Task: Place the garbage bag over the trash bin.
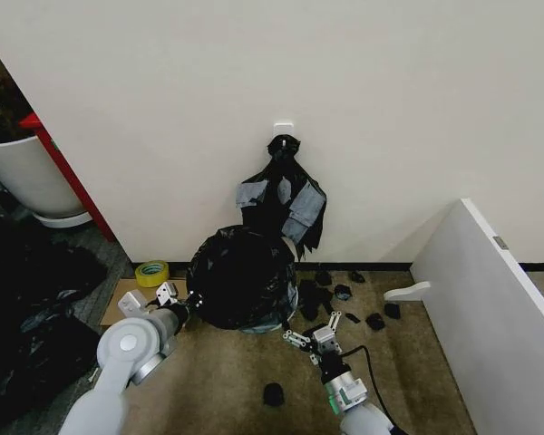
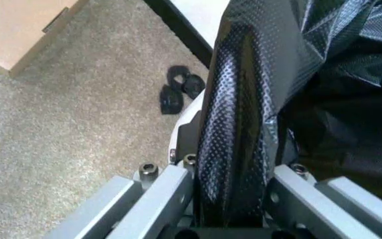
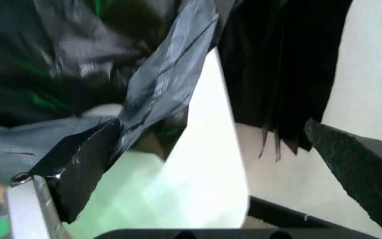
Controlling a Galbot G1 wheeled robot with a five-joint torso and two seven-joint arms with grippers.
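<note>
The garbage bag (image 1: 240, 276), glossy black and crinkled, is draped over the trash bin and stands on the carpet against the wall. My left gripper (image 1: 177, 299) is at the bag's left side, shut on a fold of the garbage bag (image 2: 234, 149) that runs between its fingers (image 2: 171, 194). At the bag's lower right, my right gripper (image 1: 313, 337) is open. The loose edge of the garbage bag (image 3: 164, 74) lies against one of its fingers (image 3: 78, 164). Below that edge a strip of the pale trash bin (image 3: 198, 179) shows.
A knotted bunch of black bags with grey tape (image 1: 281, 195) hangs on the wall behind. Black scraps (image 1: 344, 294) lie on the carpet. A yellow tape roll (image 1: 151, 273) sits on cardboard at left. A white panel (image 1: 490, 299) stands right; a white tub (image 1: 27, 172) and black sheeting (image 1: 27, 308) left.
</note>
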